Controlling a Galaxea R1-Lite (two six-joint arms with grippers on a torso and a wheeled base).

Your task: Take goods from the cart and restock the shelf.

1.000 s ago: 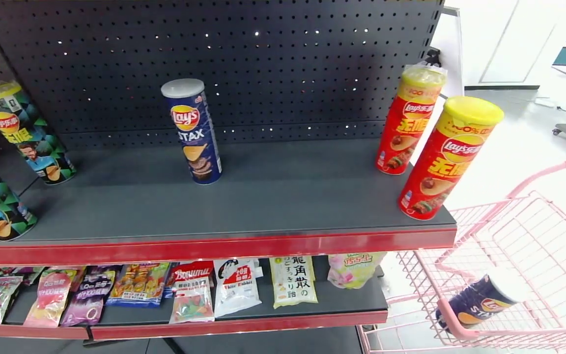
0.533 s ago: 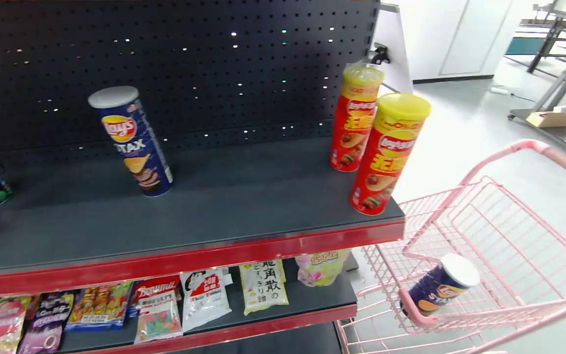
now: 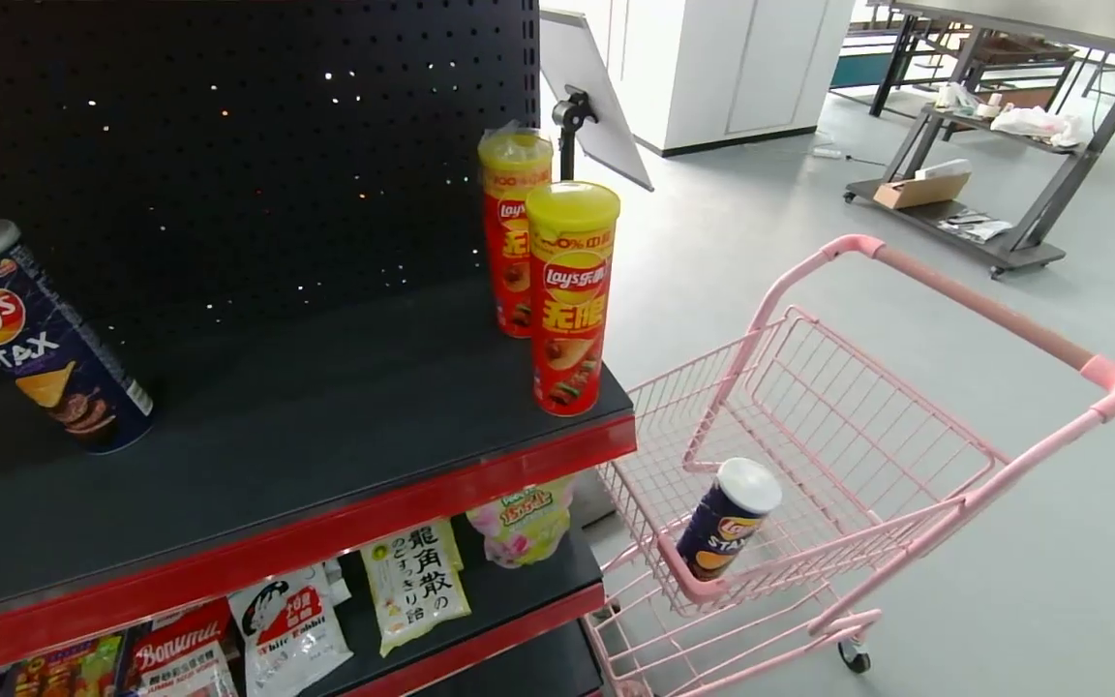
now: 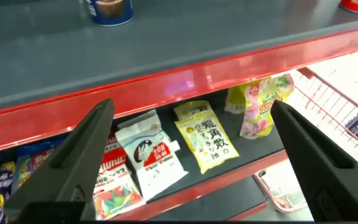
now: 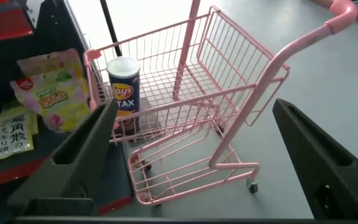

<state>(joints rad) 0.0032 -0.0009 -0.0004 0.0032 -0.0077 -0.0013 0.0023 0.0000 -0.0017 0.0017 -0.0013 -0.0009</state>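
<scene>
1. Now: pink cart [image 3: 954, 290] stands just beside the shelf's [image 3: 325, 523] right end, on the floor.
2. Blue can [image 3: 727, 518] w/ white lid is in the cart basket, in the corner nearest the shelf. It is touching the wire wall, lid up.
3. Top shelf: 2nd blue can [image 3: 35, 339] is upright toward the left end, about mid-depth.
4. Front red can [image 3: 572, 300] w/ yellow lid is upright at the front right corner, base almost at the red front edge. Rear red can [image 3: 512, 242] is right behind it, nearer the pegboard [image 3: 228, 145]; can't tell if they touch.
5. Lower shelf [image 3: 519, 600]: snack bags stand leaning back along the front. The pink-green bag [image 3: 519, 518] is at the right end, w/ the white-yellow bag [image 3: 414, 581] next to it.
6. Left claw [image 4: 191, 102]: fingers wide apart, nothing btwn them. It sits in front of the shelf's red edge, facing the lower-shelf bags.
7. Right claw [image 5: 194, 102]: fingers also wide apart and empty. It is in front of the cart, well apart from the blue can.
</scene>
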